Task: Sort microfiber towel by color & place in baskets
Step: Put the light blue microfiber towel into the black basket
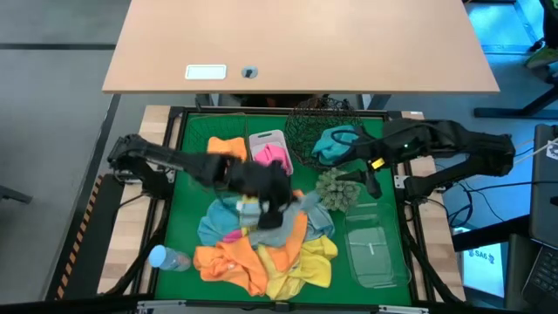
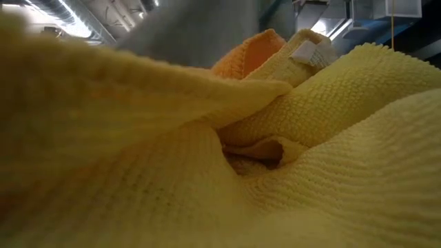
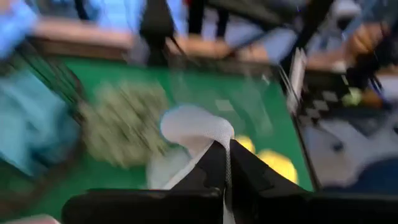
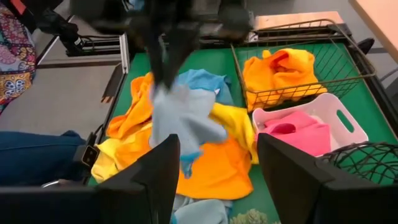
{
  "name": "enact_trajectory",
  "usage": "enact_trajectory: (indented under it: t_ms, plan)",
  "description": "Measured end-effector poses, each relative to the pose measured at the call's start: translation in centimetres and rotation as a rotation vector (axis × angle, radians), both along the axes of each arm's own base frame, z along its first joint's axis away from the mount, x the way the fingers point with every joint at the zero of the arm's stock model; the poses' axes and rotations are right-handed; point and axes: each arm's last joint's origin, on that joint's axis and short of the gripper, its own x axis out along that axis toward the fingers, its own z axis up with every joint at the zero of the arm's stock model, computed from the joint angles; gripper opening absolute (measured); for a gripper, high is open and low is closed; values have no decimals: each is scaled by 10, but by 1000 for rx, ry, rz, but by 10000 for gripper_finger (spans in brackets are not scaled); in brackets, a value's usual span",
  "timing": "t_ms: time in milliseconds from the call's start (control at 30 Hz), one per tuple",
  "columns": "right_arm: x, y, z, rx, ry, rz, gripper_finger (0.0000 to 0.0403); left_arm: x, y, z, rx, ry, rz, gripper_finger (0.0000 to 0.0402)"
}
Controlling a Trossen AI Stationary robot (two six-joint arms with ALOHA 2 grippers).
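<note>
My left gripper [image 1: 264, 202] hangs over the middle of the green mat, shut on a pale grey towel [image 4: 183, 121]. Below it lies a pile of orange [image 1: 228, 262], yellow [image 1: 307, 262] and light blue [image 1: 214, 228] towels. At the far side stand a dark square wire basket [image 1: 209, 138] holding an orange towel, a white tub [image 1: 266, 137] holding a pink one, and a round black mesh basket [image 1: 301, 131] holding a teal one. The clear tray [image 1: 377, 255] sits near right. My right gripper [image 4: 214, 180] is open above the right side of the mat, touching nothing. My left gripper pinches a bunched fold of the grey towel [image 3: 208, 132] between its two shut fingers [image 3: 249, 171]; the layers cannot be counted. The fingers slant downward from the table's left. The towel hangs slack below them over the pile; whether its lower end [image 4: 186, 163] still touches the pile I cannot tell.
A spiky grey-green ball plant [image 1: 336, 190] stands between the pile and the clear tray. A clear bottle with a blue cap [image 1: 166, 259] lies at the near left. In the low view a yellow towel [image 2: 275, 151] fills the picture. A wooden table [image 1: 296, 44] stands beyond.
</note>
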Motion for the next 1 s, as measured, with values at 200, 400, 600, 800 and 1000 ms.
enact_trajectory:
  t_ms: [200, 400, 600, 800, 1000]
  plan:
    - [0, 0, 0, -3, 0, -4, 214, 7, 52, 53, 116, -253, 91, 1]
    - [1, 0, 0, -3, 0, -4, 214, 7, 104, 88, 215, -532, 168, 1]
    - [1, 0, 0, -2, -8, -4, 214, 8, 150, 99, 312, -717, 247, 1]
    - [2, 0, 1, -1, -13, -4, 214, 31, 188, 70, 315, -669, 318, 0]
    - [2, 0, 1, -23, -16, 10, 214, 76, 211, 0, 234, -508, 279, 0]
